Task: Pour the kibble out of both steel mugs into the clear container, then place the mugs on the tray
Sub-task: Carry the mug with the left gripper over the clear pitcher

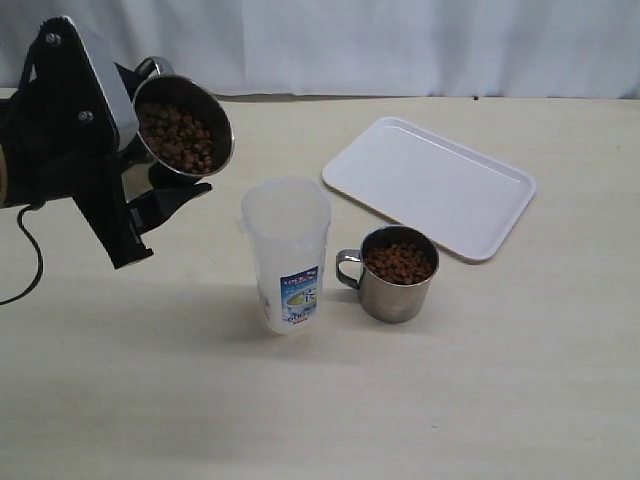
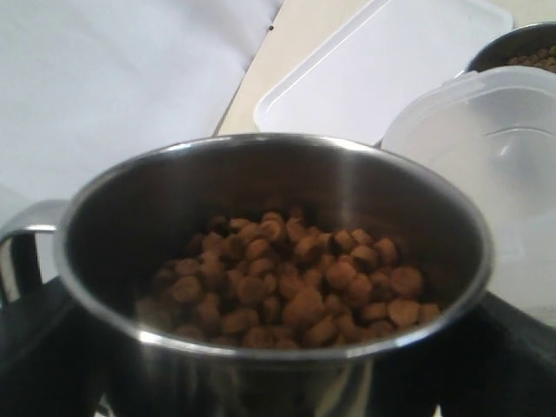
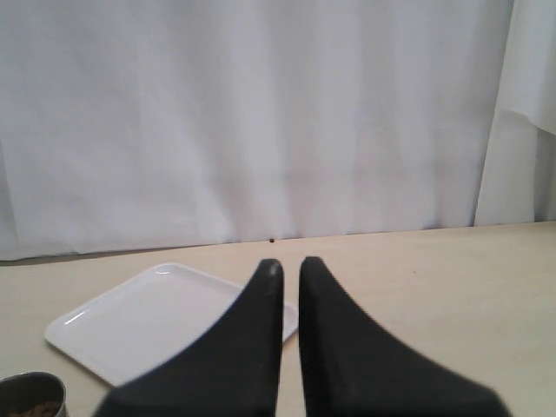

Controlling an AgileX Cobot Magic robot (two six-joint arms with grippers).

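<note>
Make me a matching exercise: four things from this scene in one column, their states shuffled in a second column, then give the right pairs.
1. raised steel mug
2. other steel mug
3. clear container
4. tray

A. flat, white, nothing on it
B. upright on the table, kibble inside
C. tilted, up off the table
D. upright, no kibble seen inside

Pairs: 1-C; 2-B; 3-D; 4-A
</note>
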